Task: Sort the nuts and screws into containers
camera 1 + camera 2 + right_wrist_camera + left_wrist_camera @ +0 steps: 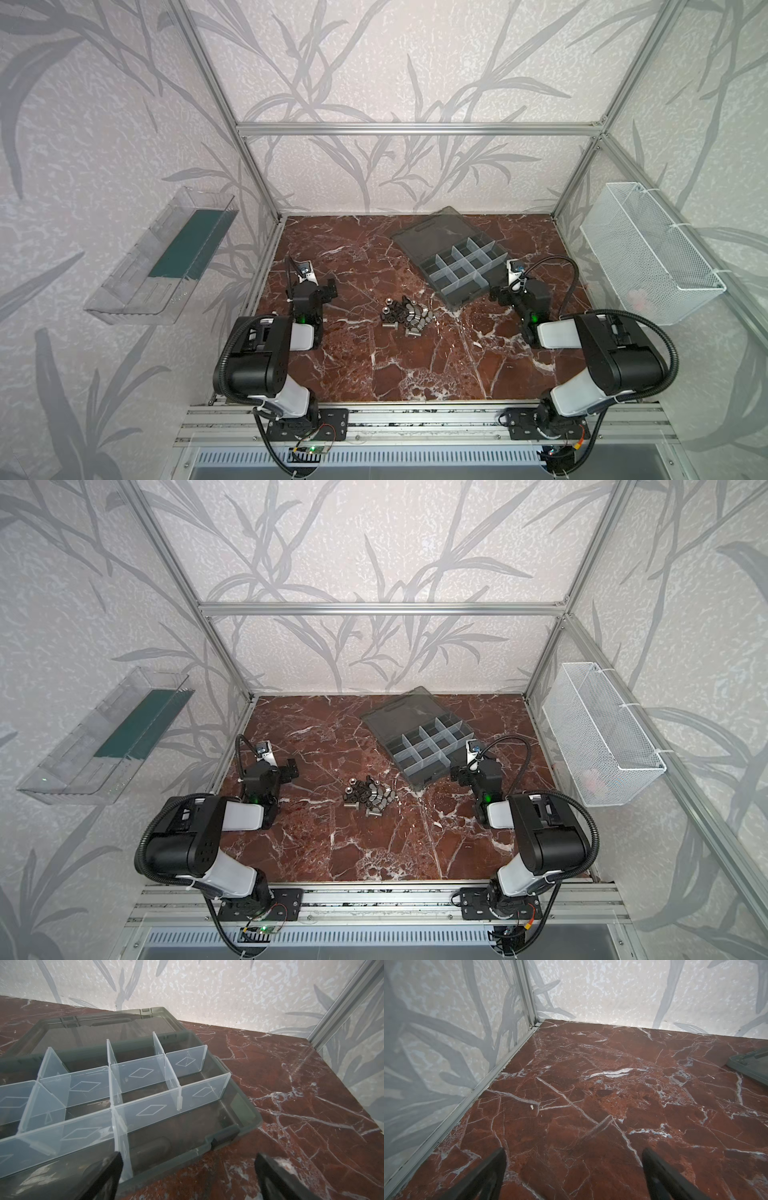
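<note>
Black fingers [492, 1169] of the left hand [573, 1151] stand wide apart, holding nothing, above bare red-brown marble bench [591, 1095] close to the metal rail [467, 1097] along its left edge. The right hand [188, 1155] is also spread wide and grips nothing. In its wrist view, one finger sits over the near corner of the smoky-grey organiser box [245, 1126] and the other over the bench beside it. Pale dividers [143, 1076] split the box into the containers [187, 1124]. Its flat lid [99, 1028] lies open behind it on the bench.

In both top views the screws [412, 332] and the nuts [389, 300] lie mixed in one small heap on the bench. The heap is between the two hands, near the box's front corner but apart from it, and touches neither hand.

Further out, a clear plastic tray [166, 257] hangs at the far left and a white wire basket [648, 257] at the far right.
</note>
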